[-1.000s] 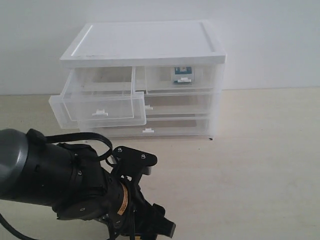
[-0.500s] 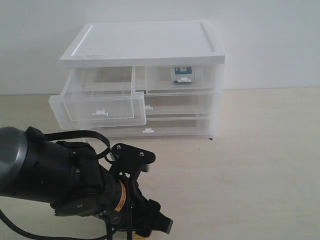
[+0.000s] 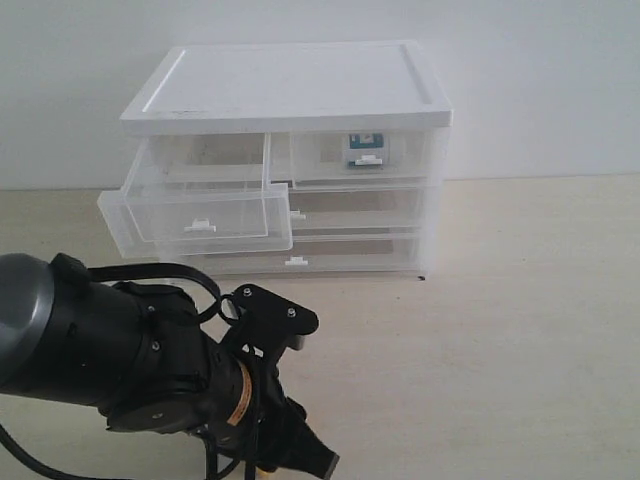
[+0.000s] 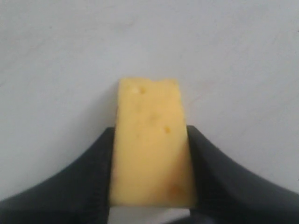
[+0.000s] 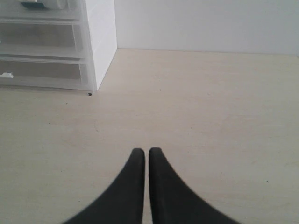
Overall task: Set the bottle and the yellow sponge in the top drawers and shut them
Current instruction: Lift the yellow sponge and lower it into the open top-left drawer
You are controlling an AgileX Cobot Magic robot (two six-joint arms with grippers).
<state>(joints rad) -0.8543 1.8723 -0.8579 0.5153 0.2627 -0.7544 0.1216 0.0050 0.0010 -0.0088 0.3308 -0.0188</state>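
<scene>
Fingers (image 4: 88,182) of the left gripper (image 4: 150,135) are closed on the sponge (image 4: 152,149), one black pad pressed to each long side. The yellow block projects past the fingertips over a pale surface. Whether it touches that surface cannot be told. Fingers (image 5: 133,186) of the right gripper (image 5: 146,152) are drawn together to a hairline gap with nothing between them, over bare table.

Exterior view, in order of size:

- **Table** (image 3: 520,330): light wood-tone top filling the lower half.
- **Cabinet** (image 3: 290,90): white top and translucent body at 12 o'clock, standing on the table against the wall (image 3: 540,90). Two half-width drawers sit above two full-width lower drawers (image 3: 350,210), both of which are pushed in.
- **Left arm** (image 3: 110,370): black with a grey joint, at 7 o'clock, well in front of the cabinet. Its gripper points down towards 6 o'clock at the frame edge, and only a sliver of the sponge can be made out in this view.
- **Left drawer** (image 3: 200,215): pulled out towards 8 o'clock, with a white tab handle on its front.
- **Right drawer** (image 3: 325,165): pushed in flush, at 3 o'clock of the left drawer.
- **Bottle** (image 3: 365,148): inside the right drawer, seen through the front just behind the handle tab, dark label showing.
</scene>
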